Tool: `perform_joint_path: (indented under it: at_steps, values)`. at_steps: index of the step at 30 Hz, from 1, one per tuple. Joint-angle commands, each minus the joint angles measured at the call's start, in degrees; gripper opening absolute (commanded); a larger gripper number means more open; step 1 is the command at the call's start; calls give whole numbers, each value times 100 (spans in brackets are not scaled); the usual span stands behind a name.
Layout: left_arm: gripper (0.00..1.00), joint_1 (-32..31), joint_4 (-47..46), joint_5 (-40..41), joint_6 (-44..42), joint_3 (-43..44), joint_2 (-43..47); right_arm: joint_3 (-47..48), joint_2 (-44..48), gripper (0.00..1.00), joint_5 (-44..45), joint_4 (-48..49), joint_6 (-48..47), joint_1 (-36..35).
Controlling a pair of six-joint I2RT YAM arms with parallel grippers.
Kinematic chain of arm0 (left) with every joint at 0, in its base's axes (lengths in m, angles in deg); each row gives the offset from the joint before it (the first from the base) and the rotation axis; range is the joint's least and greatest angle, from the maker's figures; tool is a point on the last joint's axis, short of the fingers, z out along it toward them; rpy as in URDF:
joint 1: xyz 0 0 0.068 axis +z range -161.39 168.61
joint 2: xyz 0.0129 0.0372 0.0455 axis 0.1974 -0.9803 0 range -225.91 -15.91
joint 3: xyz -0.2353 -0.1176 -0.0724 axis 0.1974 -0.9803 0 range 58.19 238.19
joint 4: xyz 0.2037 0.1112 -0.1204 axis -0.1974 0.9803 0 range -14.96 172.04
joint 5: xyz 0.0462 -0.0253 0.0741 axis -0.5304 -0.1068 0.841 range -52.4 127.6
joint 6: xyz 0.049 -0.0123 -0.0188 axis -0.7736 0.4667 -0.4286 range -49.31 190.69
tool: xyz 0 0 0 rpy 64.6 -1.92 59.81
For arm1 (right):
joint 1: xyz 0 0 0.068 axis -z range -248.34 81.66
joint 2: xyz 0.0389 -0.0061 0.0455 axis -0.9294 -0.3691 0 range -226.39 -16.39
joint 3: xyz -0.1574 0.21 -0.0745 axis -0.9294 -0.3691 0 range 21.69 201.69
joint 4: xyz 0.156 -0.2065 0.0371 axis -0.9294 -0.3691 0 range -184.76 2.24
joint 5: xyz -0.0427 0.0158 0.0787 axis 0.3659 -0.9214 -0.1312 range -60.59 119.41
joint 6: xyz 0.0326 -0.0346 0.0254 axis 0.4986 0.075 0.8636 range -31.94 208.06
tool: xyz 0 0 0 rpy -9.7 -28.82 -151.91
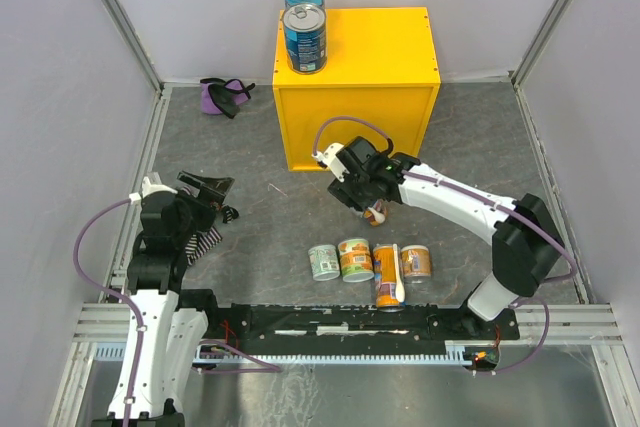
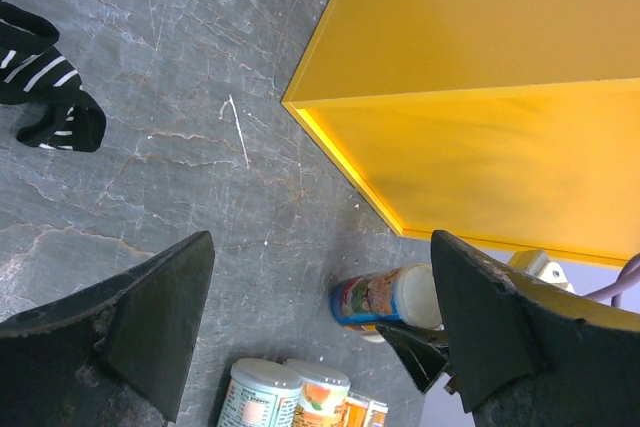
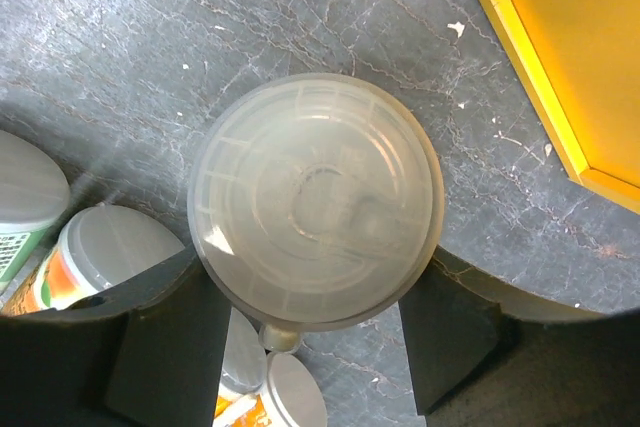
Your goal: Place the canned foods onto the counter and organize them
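Observation:
My right gripper (image 1: pixel 372 209) is shut on a can with a colourful label and a white plastic lid (image 3: pixel 315 197), in front of the yellow counter (image 1: pixel 380 42); the left wrist view shows this can (image 2: pixel 385 297) just above the floor. Two blue-labelled cans (image 1: pixel 305 37) stand one behind the other along the counter's left edge. Several cans stand in a row on the floor: a pale-green one (image 1: pixel 323 262), a short orange one (image 1: pixel 355 259), a tall orange one with a white spoon (image 1: pixel 387 275) and another (image 1: pixel 416 262). My left gripper (image 1: pixel 215 197) is open and empty at the left.
A striped cloth (image 1: pixel 205 242) lies beside my left arm, also showing as a dark bundle (image 2: pixel 45 87) in the left wrist view. A purple cloth bundle (image 1: pixel 222 95) sits at the back left. Pale walls enclose the grey floor.

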State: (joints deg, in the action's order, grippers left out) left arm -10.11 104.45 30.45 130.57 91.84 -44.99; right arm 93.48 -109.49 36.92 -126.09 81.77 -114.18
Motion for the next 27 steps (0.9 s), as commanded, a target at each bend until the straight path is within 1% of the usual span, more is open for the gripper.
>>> perform_joint_path:
  at_steps: [1, 8, 13, 19, 23, 27]
  values:
    - [94, 29, -387, -10, -191, 140, -11, 319, 444, 10, 15, 454, -20, 14]
    - [94, 30, -488, -49, -199, 284, -261, 263, 954, 7, -69, 630, 228, 9]
    - [94, 30, -611, 41, -48, 71, -54, 456, 1255, 5, -137, 687, 326, -8]
    - [93, 29, -577, 50, 1, 49, -60, 1110, 1439, 2, -130, 377, 352, -55]
    - [93, 30, -587, 46, 2, 106, -100, 1757, 1444, 2, -185, 102, 390, -98]
    - [93, 30, -601, 109, 57, 15, 67, 2278, 1428, 2, -256, -85, 426, -130]
